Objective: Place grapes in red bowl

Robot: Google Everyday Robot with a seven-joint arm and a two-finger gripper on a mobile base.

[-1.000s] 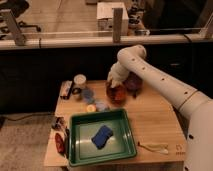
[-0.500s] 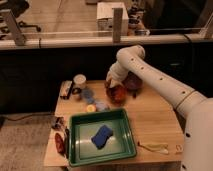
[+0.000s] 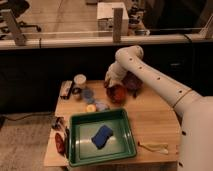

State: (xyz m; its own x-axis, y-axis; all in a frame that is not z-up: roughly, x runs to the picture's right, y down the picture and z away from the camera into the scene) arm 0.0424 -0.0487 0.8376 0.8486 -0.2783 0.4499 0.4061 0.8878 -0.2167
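Wooden table [image 3: 150, 120] low-centre, green tray [image 3: 100, 116] w/ blue sponge [image 3: 102, 136], pale window ledge [image 3: 60, 42] across top, red bowl [image 3: 119, 95] at table's back edge, gripper [image 3: 111, 81] just above its left rim, grip can't tell, grapes not discernible, only the arm moved slightly vs earlier frames

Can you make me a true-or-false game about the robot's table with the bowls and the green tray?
1. A blue sponge lies inside the green tray. True.
2. The pincer hangs over the green tray. False: it is at the far side of the table, right by the left rim of the red bowl.
3. A dark purple bowl stands next to the red bowl. True.
4. The white cup sits in the tray. False: it stands on the table behind the tray, near the far left corner.
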